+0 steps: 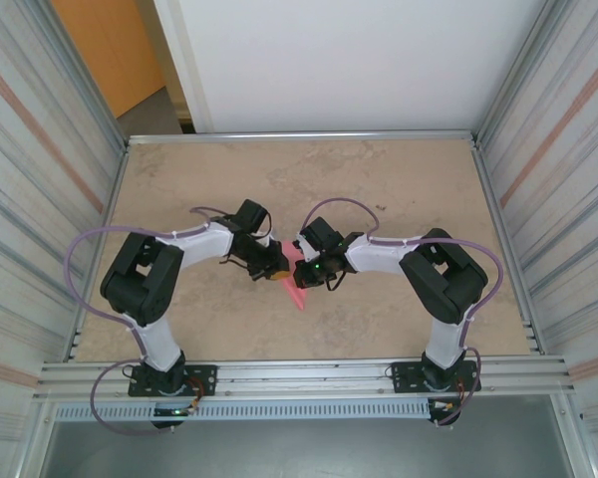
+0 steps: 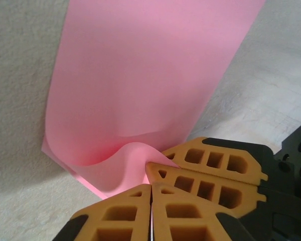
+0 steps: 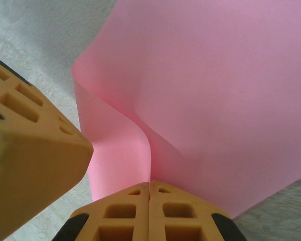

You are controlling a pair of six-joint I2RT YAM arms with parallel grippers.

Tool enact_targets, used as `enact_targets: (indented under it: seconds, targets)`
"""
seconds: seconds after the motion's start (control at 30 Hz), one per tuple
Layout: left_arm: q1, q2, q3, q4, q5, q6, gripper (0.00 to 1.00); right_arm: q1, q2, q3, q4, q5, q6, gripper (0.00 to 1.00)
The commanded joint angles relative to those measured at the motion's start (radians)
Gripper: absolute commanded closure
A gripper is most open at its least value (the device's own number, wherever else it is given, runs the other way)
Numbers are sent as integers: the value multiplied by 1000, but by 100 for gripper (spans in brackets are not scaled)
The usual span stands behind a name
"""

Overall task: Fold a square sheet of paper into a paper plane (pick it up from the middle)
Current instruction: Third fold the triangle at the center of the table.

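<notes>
square sheet of paper, matte, curled, tight in right gripper

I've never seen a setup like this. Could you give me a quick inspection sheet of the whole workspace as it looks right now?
Surface: beige mottled table, matte and flat.
Job's things: pink paper sheet, buckled and raised at the edge where it is pinched.
Clutter: nothing seen.
Grippers: right gripper is shut, pinching the sheet; left gripper is nearly shut close by, not holding it.
Cables: lilac cables loop along each arm, away from the paper.
Surroundings: ribbed metal side walls, white back wall, orange panel at the far left.
</notes>
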Motion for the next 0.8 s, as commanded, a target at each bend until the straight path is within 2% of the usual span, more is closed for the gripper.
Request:
enact_targets:
  seconds: [0.0,0.77]
  targets:
    - [-5,21,-13,4,7,-2,90,-5,35,15,-48,12,16,100]
    - [-3,75,-17,-25,-42,33,91,-5,35,17,-58,17,15,100]
